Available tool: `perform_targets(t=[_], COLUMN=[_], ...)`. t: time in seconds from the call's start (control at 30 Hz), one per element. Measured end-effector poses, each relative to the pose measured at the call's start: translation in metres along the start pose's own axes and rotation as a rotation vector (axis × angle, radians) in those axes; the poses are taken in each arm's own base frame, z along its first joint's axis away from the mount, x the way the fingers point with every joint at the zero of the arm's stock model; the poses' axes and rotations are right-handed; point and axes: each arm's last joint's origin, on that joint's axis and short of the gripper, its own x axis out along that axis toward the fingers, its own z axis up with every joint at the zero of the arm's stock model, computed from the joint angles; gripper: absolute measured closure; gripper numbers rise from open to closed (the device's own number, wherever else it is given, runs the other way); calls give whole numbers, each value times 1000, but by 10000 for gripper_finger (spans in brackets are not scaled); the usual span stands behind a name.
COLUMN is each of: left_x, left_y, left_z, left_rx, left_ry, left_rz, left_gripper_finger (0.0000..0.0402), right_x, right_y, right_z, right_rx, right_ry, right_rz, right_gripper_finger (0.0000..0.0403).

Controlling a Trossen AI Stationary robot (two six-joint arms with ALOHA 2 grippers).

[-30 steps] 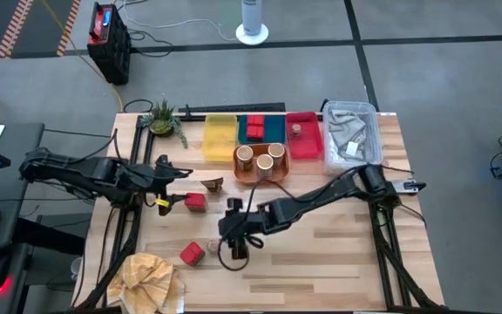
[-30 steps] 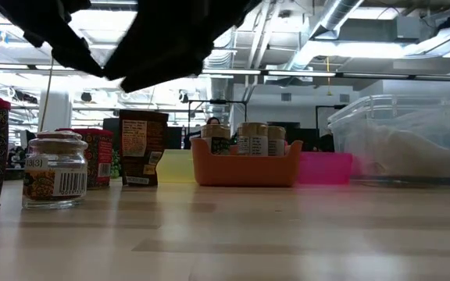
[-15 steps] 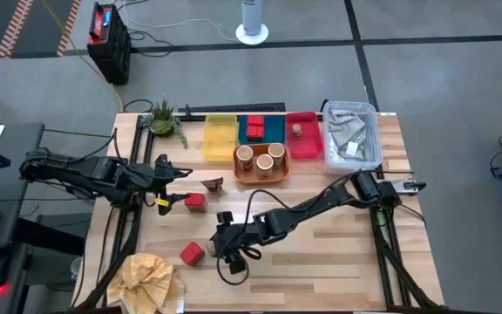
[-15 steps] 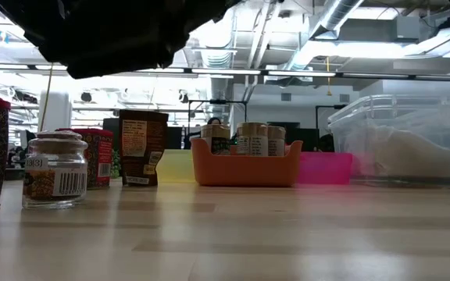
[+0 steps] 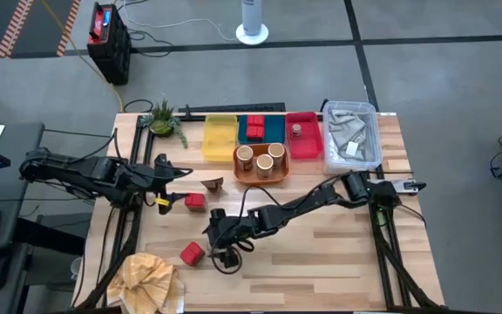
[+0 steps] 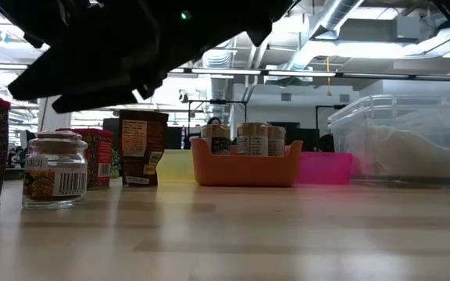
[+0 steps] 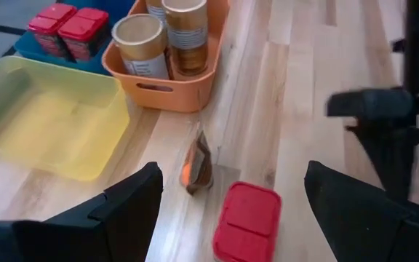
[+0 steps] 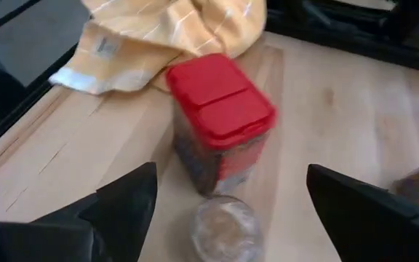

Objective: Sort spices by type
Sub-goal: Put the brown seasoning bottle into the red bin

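While the left gripper (image 7: 228, 218) waits spread at the table's left, the right gripper (image 8: 224, 218) hangs open over a small clear glass shaker (image 8: 222, 227) close beside a red-lidded boxy tin (image 8: 220, 120); step: approach; next: descend, close on shaker

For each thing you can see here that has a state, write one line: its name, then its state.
Right end effector: open, above the small glass jar.
Left end effector: open, empty.
Red-lidded tin: upright, lid shut.
Yellow tray: empty.
Orange tray: holds three round jars.
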Motion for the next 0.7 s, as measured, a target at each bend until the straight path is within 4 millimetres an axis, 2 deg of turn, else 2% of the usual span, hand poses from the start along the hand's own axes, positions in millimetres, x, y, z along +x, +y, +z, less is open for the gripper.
perform_targets(t=[0.13, 0.3, 0.7], left_x=[0, 0, 0], left_y=[1, 1, 1], left_z=[-1, 0, -1], left_rx=[4, 4, 4], left_ry=[1, 0, 2], left_rz=[23, 28, 28], left_gripper_finger=[79, 79, 79], right_x=[7, 5, 5], right_y=[3, -2, -7], right_z=[-14, -11, -21], right_rx=[-14, -19, -6], right_ry=[65, 60, 151], right_rz=[9, -21, -23], right_gripper_finger=[37, 66, 149])
